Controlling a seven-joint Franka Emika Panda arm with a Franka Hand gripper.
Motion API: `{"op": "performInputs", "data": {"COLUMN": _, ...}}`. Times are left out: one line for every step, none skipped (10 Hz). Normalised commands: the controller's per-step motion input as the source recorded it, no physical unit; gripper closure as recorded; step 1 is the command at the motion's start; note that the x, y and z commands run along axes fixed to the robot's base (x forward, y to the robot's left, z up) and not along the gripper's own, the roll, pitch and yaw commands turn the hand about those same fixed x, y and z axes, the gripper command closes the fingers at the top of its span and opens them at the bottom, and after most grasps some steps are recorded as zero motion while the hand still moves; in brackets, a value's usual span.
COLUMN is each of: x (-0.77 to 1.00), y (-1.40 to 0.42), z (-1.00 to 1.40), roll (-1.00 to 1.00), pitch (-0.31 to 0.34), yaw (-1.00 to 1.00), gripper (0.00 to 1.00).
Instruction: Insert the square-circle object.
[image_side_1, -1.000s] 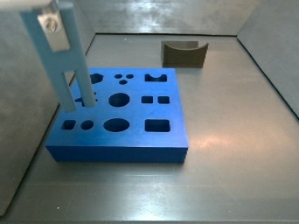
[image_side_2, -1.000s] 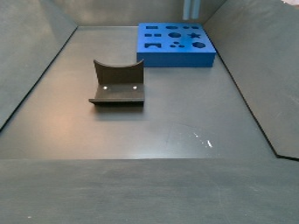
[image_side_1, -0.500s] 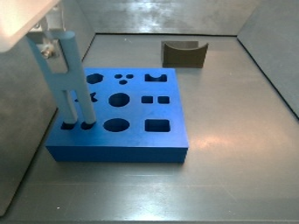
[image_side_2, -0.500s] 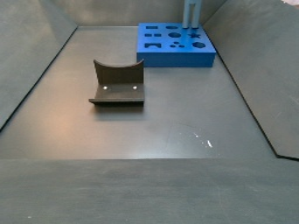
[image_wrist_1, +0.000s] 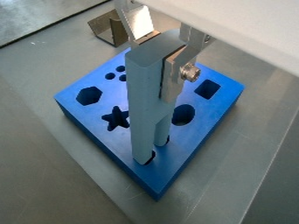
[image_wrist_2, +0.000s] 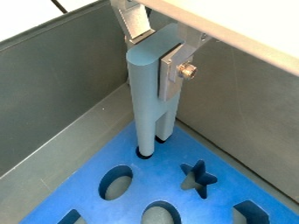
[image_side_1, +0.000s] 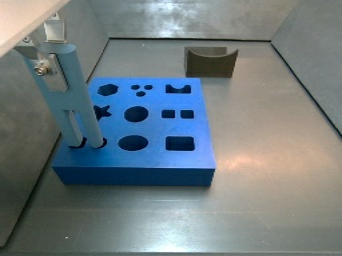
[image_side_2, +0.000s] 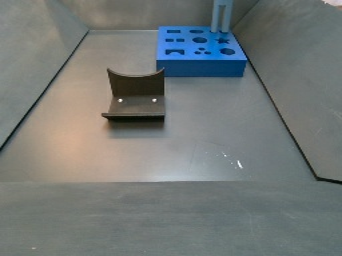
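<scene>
The square-circle object is a tall pale blue-grey post (image_wrist_1: 149, 105), flat on one side and rounded on the other. My gripper (image_wrist_1: 160, 54) is shut on its upper part. The post stands upright with its lower end just over two holes at a corner of the blue block (image_wrist_1: 176, 149). It shows in both wrist views, also (image_wrist_2: 149, 96), and in both side views (image_side_1: 70, 95) (image_side_2: 221, 14). The silver fingers (image_wrist_2: 176, 61) clamp the post's two sides. The blue block (image_side_1: 147, 135) has several shaped holes: a star, circles, squares.
The dark fixture (image_side_2: 134, 96) stands on the floor in mid tray, apart from the block; it also shows in a side view (image_side_1: 210, 61). Grey tray walls (image_wrist_2: 59, 87) rise close beside the block's corner where the post stands.
The post has gone lower, to just above the block's corner holes, and my gripper has come down with it. The block and fixture have not moved.
</scene>
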Motion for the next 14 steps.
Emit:
{"op": "performInputs", "data": {"x": 0.31, "y": -0.05, "z": -0.42, "roll": -0.10, "pitch": 0.000, "yaw": -0.10, "gripper": 1.00}}
{"op": "performInputs", "data": {"x": 0.26, "y": -0.01, "z": -0.40, "roll": -0.13, "pitch": 0.007, "yaw": -0.17, "gripper": 1.00}}
{"op": "performInputs", "data": {"x": 0.11, "y": 0.00, "z": -0.43, "roll": -0.07, "pitch": 0.000, "yaw": -0.15, "gripper": 1.00}}
{"op": "performInputs", "data": {"x": 0.05, "y": 0.00, "z": -0.31, "roll": 0.00, "pitch": 0.000, "yaw": -0.10, "gripper": 1.00}}
{"op": "performInputs", "data": {"x": -0.04, "y": 0.00, "z": -0.60, "roll": 0.05, "pitch": -0.181, "yaw": -0.05, "gripper": 1.00}}
{"op": "performInputs", "data": {"x": -0.10, "y": -0.04, "z": -0.55, "roll": 0.29, "pitch": -0.217, "yaw": 0.07, "gripper": 1.00}}
{"op": "performInputs", "data": {"x": -0.09, "y": -0.11, "z": -0.55, "roll": 0.32, "pitch": -0.186, "yaw": 0.18, "gripper": 1.00}}
{"op": "performInputs", "data": {"x": 0.00, "y": -0.02, "z": -0.74, "roll": 0.08, "pitch": -0.184, "yaw": 0.14, "gripper": 1.00}}
{"op": "performInputs", "data": {"x": 0.00, "y": 0.00, "z": -0.76, "roll": -0.03, "pitch": -0.184, "yaw": 0.08, "gripper": 1.00}}
{"op": "performInputs", "data": {"x": 0.00, "y": 0.00, "z": -0.66, "roll": -0.11, "pitch": -0.101, "yaw": 0.06, "gripper": 1.00}}
{"op": "performInputs", "data": {"x": 0.00, "y": 0.03, "z": -0.64, "roll": -0.17, "pitch": -0.060, "yaw": 0.07, "gripper": 1.00}}
{"op": "performInputs", "data": {"x": 0.00, "y": 0.07, "z": -0.63, "roll": -0.20, "pitch": -0.030, "yaw": 0.06, "gripper": 1.00}}
{"op": "performInputs", "data": {"x": 0.00, "y": 0.05, "z": -0.66, "roll": -0.13, "pitch": -0.090, "yaw": 0.06, "gripper": 1.00}}
{"op": "performInputs", "data": {"x": 0.00, "y": 0.00, "z": -0.55, "roll": 0.00, "pitch": -0.080, "yaw": 0.04, "gripper": 1.00}}
